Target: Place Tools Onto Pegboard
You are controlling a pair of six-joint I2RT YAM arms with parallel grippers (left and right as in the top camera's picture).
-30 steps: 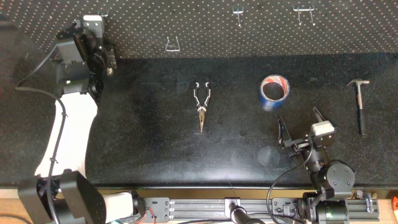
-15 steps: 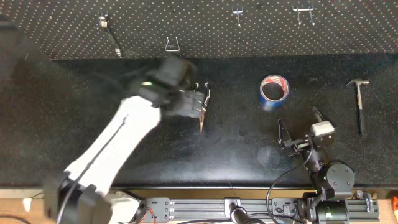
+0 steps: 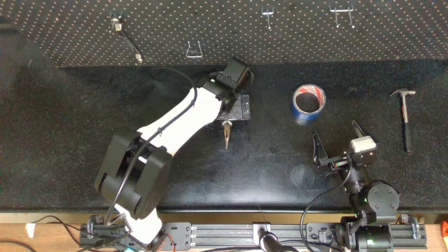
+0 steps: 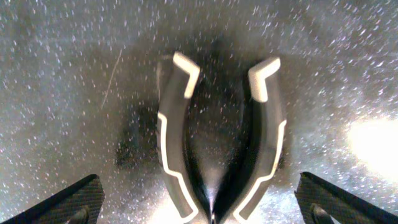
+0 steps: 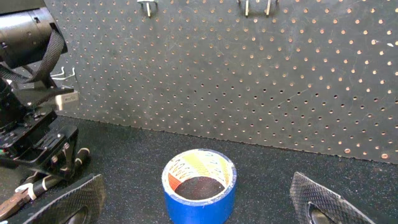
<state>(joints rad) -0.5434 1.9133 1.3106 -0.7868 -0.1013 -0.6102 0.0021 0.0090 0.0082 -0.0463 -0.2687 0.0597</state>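
Black-and-white handled pliers [image 4: 186, 155] lie flat on the dark mat, their nose [image 3: 226, 133] pointing toward the front edge. My left gripper [image 4: 205, 202] hovers directly over the handles, open, with one finger on each side and not touching them; from above, the left gripper [image 3: 236, 105] covers the handles. A bent hex key [image 3: 127, 38] hangs on the pegboard [image 3: 70, 35] at upper left. The blue tape roll [image 5: 199, 183] stands in front of my right gripper [image 5: 196, 208], which rests open near the front edge. A hammer [image 3: 404, 115] lies at far right.
Bare wire hooks stick out of the pegboard: one [image 3: 194, 50] just behind the pliers, two more [image 3: 267, 14] [image 3: 341, 14] farther right. The left arm's gripper [image 5: 37, 143] appears beside the tape in the right wrist view. Bare mat lies at the left.
The left arm has swung from the pegboard's upper left, where the hex key now hangs, rightward and down over the pliers. The right arm has not moved.
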